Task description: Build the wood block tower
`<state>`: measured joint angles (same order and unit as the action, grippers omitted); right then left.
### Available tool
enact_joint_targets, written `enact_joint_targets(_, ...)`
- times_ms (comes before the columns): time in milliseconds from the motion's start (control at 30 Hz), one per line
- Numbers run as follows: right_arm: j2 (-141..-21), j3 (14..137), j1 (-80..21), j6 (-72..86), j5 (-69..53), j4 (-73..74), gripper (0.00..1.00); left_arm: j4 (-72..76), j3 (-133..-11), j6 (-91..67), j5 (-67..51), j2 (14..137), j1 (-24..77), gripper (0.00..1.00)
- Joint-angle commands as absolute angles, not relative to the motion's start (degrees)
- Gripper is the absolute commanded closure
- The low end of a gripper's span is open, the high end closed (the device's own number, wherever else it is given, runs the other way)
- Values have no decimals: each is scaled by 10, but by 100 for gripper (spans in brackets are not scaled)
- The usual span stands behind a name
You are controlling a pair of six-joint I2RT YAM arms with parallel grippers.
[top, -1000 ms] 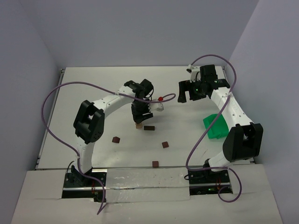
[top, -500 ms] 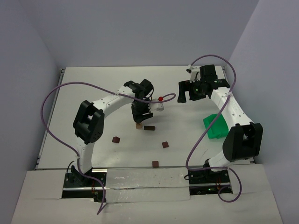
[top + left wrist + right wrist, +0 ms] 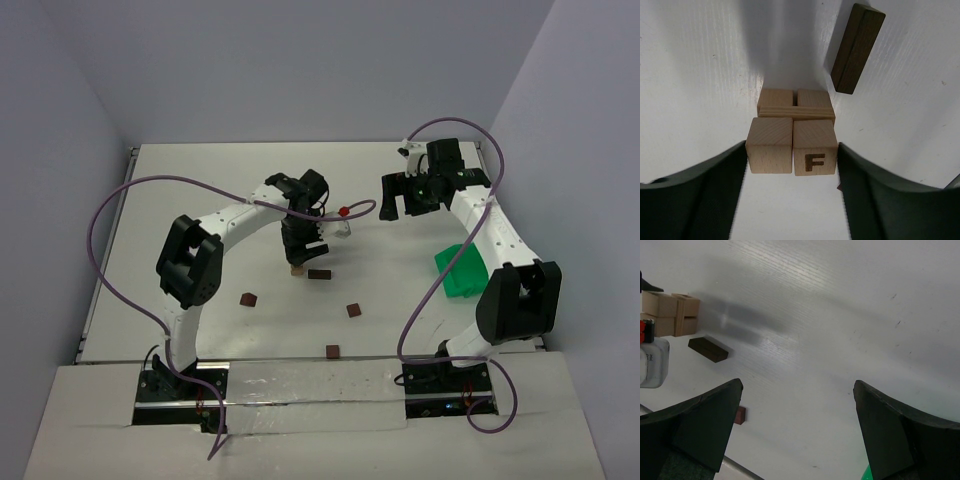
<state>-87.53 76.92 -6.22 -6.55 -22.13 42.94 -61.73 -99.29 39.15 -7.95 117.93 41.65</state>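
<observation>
Nothing's budged in last second. Left gripper [image 3: 791, 150] still parked over wood block tower [image 3: 796, 111], fingers flush on top cube pair [image 3: 770, 145], looks like release, so you're likely mid-placement. Right gripper [image 3: 797, 385] spread wide, empty, well apart. Dark brick [image 3: 857, 47] lies just beside tower, probably next.

the left fingers [image 3: 298, 252] mostly hide the wood block tower [image 3: 297, 269].

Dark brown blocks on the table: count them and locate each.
4. The brick lies just right of the tower; the left cube, the middle cube and the near cube sit closer to the bases. Arms may hide others.
</observation>
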Motion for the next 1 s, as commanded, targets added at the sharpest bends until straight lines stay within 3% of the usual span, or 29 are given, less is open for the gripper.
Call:
enact_joint_targets(0, -875, 797, -63, -69, -227, 435, 0, -606, -1003, 387, -91, 1149, 421, 11)
enact_joint_targets(67, -875, 797, -63, -70, -227, 435, 0, -607, -1005, 387, -93, 1147, 421, 1)
enact_joint_targets(367, -870, 792, -65, -68, -229, 432, 0, -624, -1040, 379, -88, 1117, 421, 1)
enact_joint_targets(633, -845, 770, -99, -60, -208, 406, 0, -589, -1076, 342, -95, 965, 388, 1)
enact_joint_targets(767, -837, 759, -130, -52, -193, 387, 0, -495, -1027, 265, -94, 891, 342, 1)
enact_joint_targets(867, -841, 755, -164, -47, -165, 375, 0, -390, -889, 192, 1, 807, 332, 1)
enact_joint_targets(967, -842, 740, -200, -59, -168, 358, 1, -363, -798, 145, -7, 742, 291, 1)
